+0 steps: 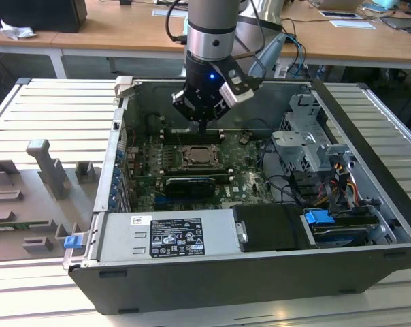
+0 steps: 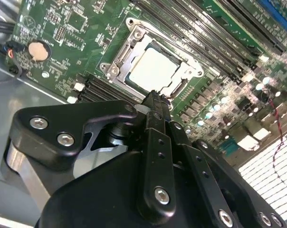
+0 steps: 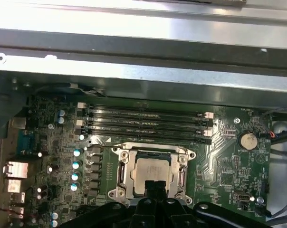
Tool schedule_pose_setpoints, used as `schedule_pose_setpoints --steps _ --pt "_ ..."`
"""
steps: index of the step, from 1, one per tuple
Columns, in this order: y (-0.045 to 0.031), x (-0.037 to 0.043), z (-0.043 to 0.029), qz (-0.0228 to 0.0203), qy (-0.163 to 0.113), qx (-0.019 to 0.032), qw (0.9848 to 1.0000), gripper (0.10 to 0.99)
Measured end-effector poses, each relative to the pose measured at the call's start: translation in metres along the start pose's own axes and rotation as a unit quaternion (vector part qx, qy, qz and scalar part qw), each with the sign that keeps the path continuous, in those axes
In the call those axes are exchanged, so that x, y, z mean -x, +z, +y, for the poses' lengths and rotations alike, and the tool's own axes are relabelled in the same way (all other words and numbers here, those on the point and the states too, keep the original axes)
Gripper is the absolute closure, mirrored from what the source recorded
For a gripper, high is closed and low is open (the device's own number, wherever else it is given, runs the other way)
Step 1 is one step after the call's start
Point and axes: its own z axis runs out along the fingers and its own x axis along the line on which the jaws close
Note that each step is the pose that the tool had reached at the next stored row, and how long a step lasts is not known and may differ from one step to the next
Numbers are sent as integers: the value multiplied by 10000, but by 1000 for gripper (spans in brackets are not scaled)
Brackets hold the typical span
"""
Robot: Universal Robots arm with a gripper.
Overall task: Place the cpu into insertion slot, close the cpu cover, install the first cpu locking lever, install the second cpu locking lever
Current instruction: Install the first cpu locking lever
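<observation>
The cpu (image 3: 150,172) is a pale silver square lying flat in the insertion slot (image 3: 180,178), whose dark rim shows at its sides. Around the chip the silver cpu cover (image 3: 122,173) lies flat, its cut-out centre showing the chip's face. In the second wrist view the cpu (image 2: 153,69) and the cpu cover (image 2: 120,53) sit just past my fingertips. My gripper (image 2: 155,97) is shut with nothing in it, its black fingers pressed together into one thin bar. In the exterior view the gripper (image 1: 202,126) hangs a little above the far edge of the cpu (image 1: 195,157).
Long black memory slots (image 3: 148,123) run beside the socket on the case-wall side. A black graphics card (image 1: 188,184) lies in front of it, then the power supply (image 1: 168,235). A drive cage (image 1: 307,146) with cables stands at the exterior view's right. Grey fixtures (image 1: 49,170) stand outside the case.
</observation>
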Motion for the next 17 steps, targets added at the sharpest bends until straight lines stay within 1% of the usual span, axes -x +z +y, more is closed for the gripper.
schedule_pose_setpoints --steps 2,3,6,11,13,14,17 --pt "0 -8 1 -1 -30 -1 10000 980" --pt "1 -49 4 -17 -30 1 10000 980" --pt "4 -112 10 -34 -28 5 10000 980" --pt "4 -145 15 -37 80 4 10000 980" --pt "5 -181 18 -39 89 5 10000 980" --pt "6 -213 22 -39 89 7 10000 980" --pt "8 -377 37 -50 88 6 9999 980"
